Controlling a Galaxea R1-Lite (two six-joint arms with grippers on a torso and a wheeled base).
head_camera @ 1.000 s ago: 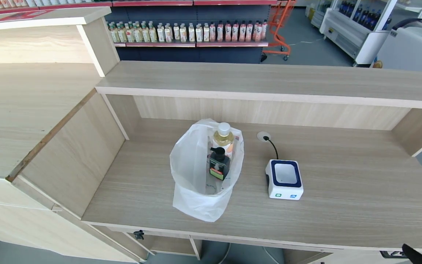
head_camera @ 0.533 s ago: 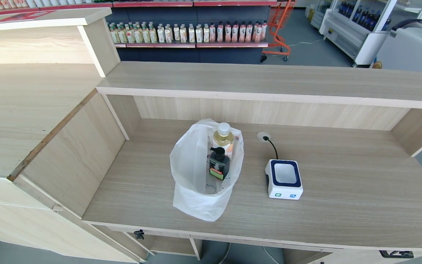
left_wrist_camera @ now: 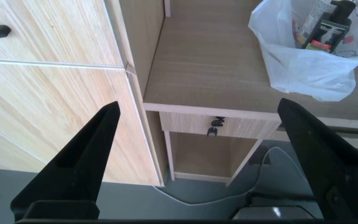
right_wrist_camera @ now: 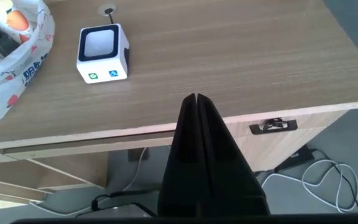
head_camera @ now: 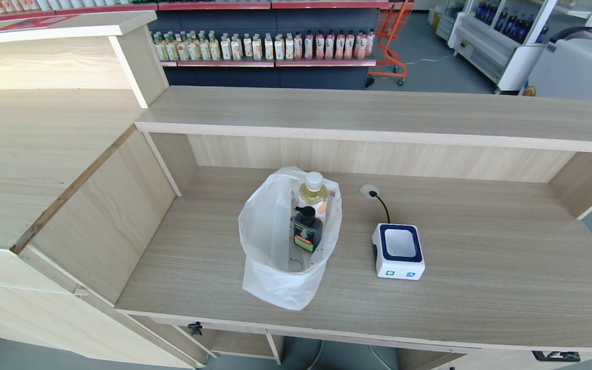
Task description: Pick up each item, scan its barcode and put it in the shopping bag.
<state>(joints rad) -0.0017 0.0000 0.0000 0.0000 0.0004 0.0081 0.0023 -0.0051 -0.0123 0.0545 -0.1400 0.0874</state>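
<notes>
Bottles [head_camera: 308,229] in shopping bag [head_camera: 274,280]; left tool [left_wrist_camera: 199,104] spread, right tool [right_wrist_camera: 196,98] closed.

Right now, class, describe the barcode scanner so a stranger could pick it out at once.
On the lower surface of the long wooden counter, look to the right of the white shopping bag. The scanner sits there apart from it: a white box with a dark blue frame on top and a black cable.
</notes>
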